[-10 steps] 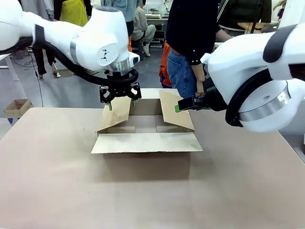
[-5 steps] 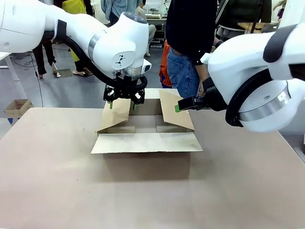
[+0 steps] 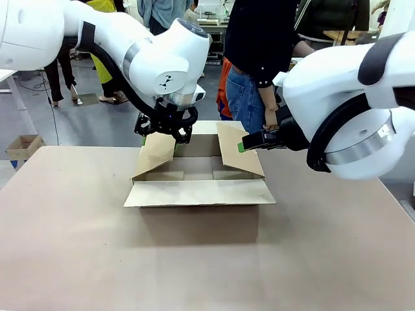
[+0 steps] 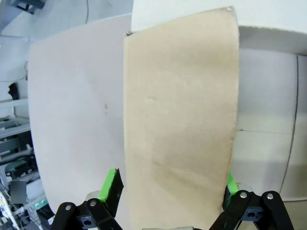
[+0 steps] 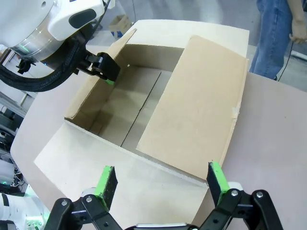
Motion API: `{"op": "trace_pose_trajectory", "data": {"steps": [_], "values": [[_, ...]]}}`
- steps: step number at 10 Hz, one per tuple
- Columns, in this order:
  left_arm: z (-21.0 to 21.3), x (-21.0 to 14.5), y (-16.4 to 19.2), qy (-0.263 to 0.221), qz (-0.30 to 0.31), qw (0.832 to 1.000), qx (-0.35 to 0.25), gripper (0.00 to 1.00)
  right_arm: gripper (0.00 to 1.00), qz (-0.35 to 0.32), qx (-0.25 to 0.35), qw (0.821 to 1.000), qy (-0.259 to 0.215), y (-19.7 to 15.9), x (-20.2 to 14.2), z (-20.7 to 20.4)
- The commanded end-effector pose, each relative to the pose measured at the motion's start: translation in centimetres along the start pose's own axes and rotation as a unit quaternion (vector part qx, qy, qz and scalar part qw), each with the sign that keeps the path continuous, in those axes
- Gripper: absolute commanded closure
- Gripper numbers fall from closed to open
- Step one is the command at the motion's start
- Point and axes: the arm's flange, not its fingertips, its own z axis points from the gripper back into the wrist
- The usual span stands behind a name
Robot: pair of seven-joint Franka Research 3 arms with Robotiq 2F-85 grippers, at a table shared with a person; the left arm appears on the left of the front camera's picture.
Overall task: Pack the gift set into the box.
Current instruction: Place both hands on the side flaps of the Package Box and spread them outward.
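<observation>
Two claws, both spread wide, attend the box (image 3: 198, 223), which sits open on the tabletop (image 3: 65, 246). The left claw (image 4: 171, 187) straddles the box's left flap (image 3: 155, 155) without gripping it; the right claw (image 5: 162, 181) hovers over the box's right flap (image 3: 240, 155), holding nothing. A person (image 3: 259, 39) stands behind the box.

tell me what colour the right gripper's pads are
Bright green pads on the black right gripper; they show best in the right wrist view.

White, rounded left arm (image 3: 162, 61) and right arm (image 3: 331, 78); black cable (image 5: 33, 84); silver wrist ring (image 3: 363, 148); black left gripper (image 4: 168, 187) and right gripper (image 5: 160, 179); green pads (image 5: 108, 179).
</observation>
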Motion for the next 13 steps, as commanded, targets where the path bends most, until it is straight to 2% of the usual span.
{"op": "trace_pose_trajectory", "data": {"steps": [1,4,8,11,13], "values": [[0.8,-0.3,1.2,-0.024,0.007,1.0,0.004,0.0,0.0,-0.005,0.004,1.0,-0.003,0.1,-0.2,0.2],[1.2,-0.4,4.7,-0.029,0.035,0.999,0.0,0.0,0.0,-0.005,0.004,1.0,-0.003,0.1,-0.2,0.2],[-0.1,-0.9,12.9,-0.011,0.12,0.992,-0.044,0.0,0.0,-0.005,0.004,1.0,-0.003,0.1,-0.2,0.2],[-3.9,-2.2,17.8,0.032,0.168,0.975,-0.14,0.0,0.0,-0.005,0.004,1.0,-0.003,0.1,-0.2,0.2],[-7.5,-2.5,20.6,0.052,0.193,0.954,-0.224,0.0,0.0,-0.005,0.004,1.0,-0.003,0.1,-0.2,0.2]]}}
